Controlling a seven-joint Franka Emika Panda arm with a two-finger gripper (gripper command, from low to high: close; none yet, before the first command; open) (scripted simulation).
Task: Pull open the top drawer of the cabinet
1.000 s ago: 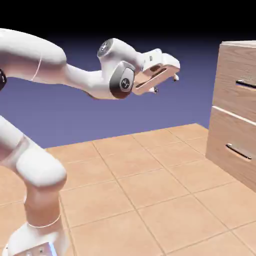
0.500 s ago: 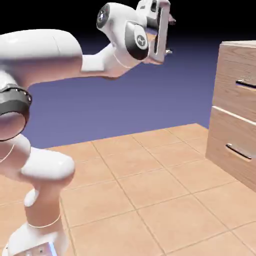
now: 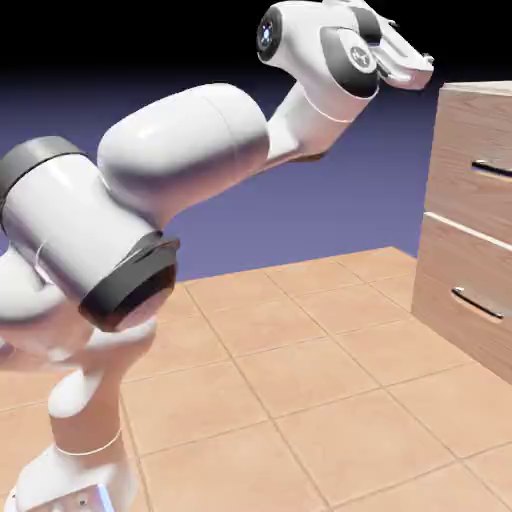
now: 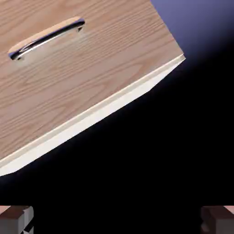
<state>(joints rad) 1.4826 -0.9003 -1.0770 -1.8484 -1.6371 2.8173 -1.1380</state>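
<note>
While fingers (image 4: 16,220) hang spread wide and empty, best grabbing top drawer (image 4: 77,68) by that rigid bar handle (image 4: 45,37); probably slides stiffly.

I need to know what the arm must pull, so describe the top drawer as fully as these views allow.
The top drawer is the uppermost front of the cabinet, light wood grain with a pale top edge. It looks shut, flush with the drawer below. Its handle is a thin dark horizontal bar with a metallic shine, standing off the wood. Nothing touches it; the open gripper hangs apart, above and beside it.
</note>
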